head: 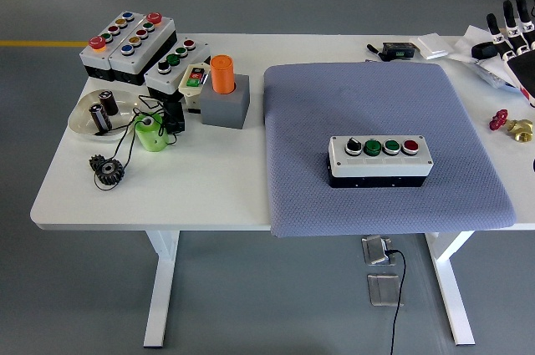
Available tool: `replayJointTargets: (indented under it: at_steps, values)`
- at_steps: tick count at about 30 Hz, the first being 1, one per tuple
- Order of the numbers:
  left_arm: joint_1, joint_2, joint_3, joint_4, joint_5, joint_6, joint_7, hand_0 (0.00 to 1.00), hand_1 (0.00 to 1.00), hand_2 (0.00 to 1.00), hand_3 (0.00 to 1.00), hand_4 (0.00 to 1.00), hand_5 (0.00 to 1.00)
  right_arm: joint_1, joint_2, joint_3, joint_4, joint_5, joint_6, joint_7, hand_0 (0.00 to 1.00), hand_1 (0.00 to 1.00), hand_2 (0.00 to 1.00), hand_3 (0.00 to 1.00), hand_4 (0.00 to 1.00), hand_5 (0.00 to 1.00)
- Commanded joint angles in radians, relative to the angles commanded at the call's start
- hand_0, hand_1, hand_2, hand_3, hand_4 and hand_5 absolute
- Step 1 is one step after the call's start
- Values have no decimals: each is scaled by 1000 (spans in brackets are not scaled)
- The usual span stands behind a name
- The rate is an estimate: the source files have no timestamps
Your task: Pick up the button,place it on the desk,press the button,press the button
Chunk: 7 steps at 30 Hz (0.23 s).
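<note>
Button box (381, 160) rests on grey mat, well left of and nearer than right robot hand (518, 33), whose fingers are spread, empty. Advisable: approach from above, press squarely.

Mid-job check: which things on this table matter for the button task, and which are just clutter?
In play:
button box, four controls on top, on the grey mat
right hand, at the right edge

Lying about:
other button boxes
orange cylinder in grey block
dish
green cup
black gears
red valve
</note>
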Motion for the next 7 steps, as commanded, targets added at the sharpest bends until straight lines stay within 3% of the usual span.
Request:
replayJointTargets:
  at_steps: [2, 3, 7]
  values:
    - [0, 0, -10, 0, 10, 0, 3, 671, 701, 722, 531, 376, 998, 10, 5, -3, -3, -65, 9, 13, 868, 802, 892, 888, 867, 413]
    - [0, 0, -13, 0, 13, 1, 4, 672, 701, 722, 531, 375, 998, 12, 6, -2, -5, -93, 11, 18, 890, 829, 963, 998, 928, 214]
    - [2, 0, -16, 0, 18, 1, 6, 672, 701, 722, 531, 375, 998, 20, 4, -3, -14, -146, 15, 23, 890, 829, 963, 998, 928, 214]
